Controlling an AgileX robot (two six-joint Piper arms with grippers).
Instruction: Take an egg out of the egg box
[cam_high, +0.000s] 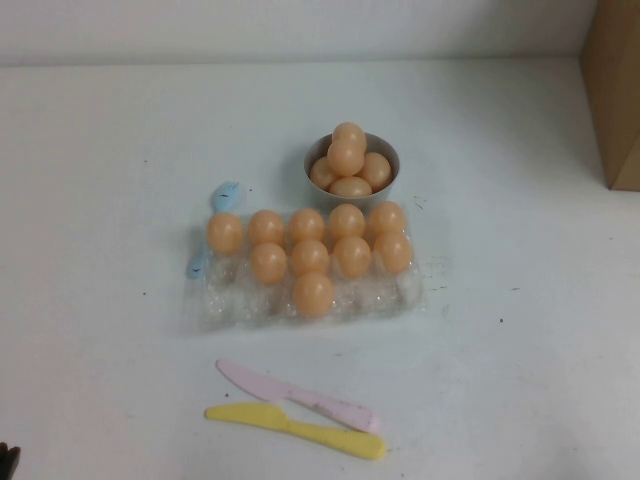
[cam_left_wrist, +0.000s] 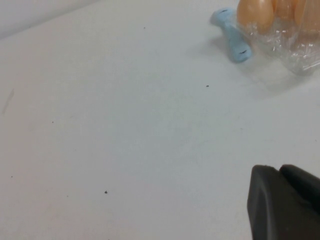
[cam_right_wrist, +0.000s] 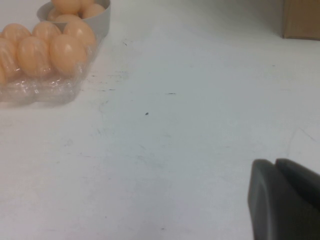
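Observation:
The egg box (cam_high: 240, 300), a clear crinkly plastic tray, lies mid-table with several orange-tan eggs in it. One egg (cam_high: 313, 293) sits alone in the front row. My left gripper (cam_left_wrist: 279, 169) is shut and empty, low over bare table left of the egg box (cam_left_wrist: 300, 50), well apart from it. My right gripper (cam_right_wrist: 275, 162) is also shut and empty, over bare table right of the egg box (cam_right_wrist: 40, 90). In the high view only a dark bit of the left arm (cam_high: 8, 460) shows at the near left corner; the right arm is out of that view.
A grey bowl (cam_high: 390, 152) heaped with several eggs stands just behind the tray. A blue spoon (cam_high: 225, 195) lies by the tray's far left corner. A pink knife (cam_high: 300, 395) and a yellow knife (cam_high: 300, 430) lie in front. A cardboard box (cam_high: 615, 90) stands at the far right.

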